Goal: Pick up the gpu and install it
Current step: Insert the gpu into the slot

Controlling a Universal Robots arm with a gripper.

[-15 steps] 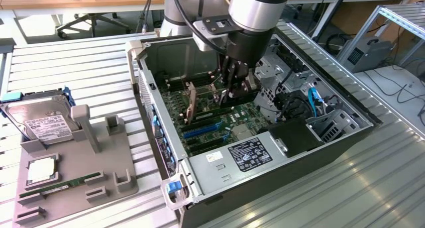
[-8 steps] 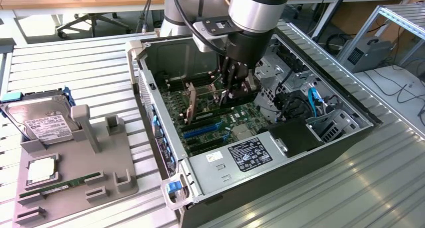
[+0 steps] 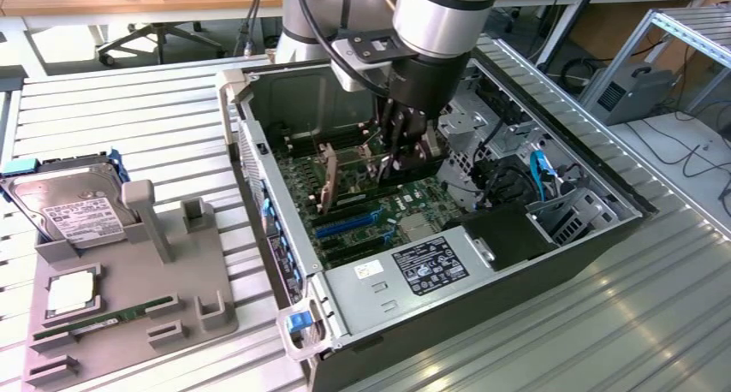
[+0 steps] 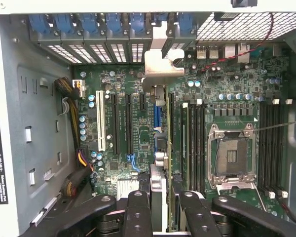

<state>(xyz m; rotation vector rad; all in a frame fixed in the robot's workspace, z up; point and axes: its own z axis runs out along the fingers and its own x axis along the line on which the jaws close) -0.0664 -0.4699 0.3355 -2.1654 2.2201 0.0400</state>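
the arm reaches down into the open computer case (image 3: 594, 205), and the gripper (image 3: 402, 159) sits low over the motherboard (image 3: 377, 212), right in the middle of the chassis. it is clamped on the gpu (image 3: 328, 176), the card standing on edge with its long side running toward the case's rear wall. in the wrist view the gripper (image 4: 165, 207) has its fingers (image 4: 138, 212) pinched on either side of the gpu (image 4: 160, 148), which shows edge-on as a thin strip running straight away from the camera, its silvery bracket (image 4: 160, 64) up against the row of blue slot clips (image 4: 108, 23) at the rear. whether the card's edge is fully down in a slot i cannot tell. just beside it are the long black expansion slots (image 4: 122, 123) and a white slot (image 4: 100, 121); on the other side are the ram slots (image 4: 192, 138) and the bare cpu socket (image 4: 232, 155).

in the exterior view, at five o'clock from the gripper, the power supply (image 3: 429, 268) with its label lies along the near edge of the case. well apart, at nine o'clock from the case, a grey parts tray (image 3: 211, 298) rests on the slatted table (image 3: 137, 109). on it a hard drive (image 3: 74, 208) leans at the far end, a cpu (image 3: 71, 294) lies flat nearer, and a green ram stick (image 3: 105, 319) lies nearest.
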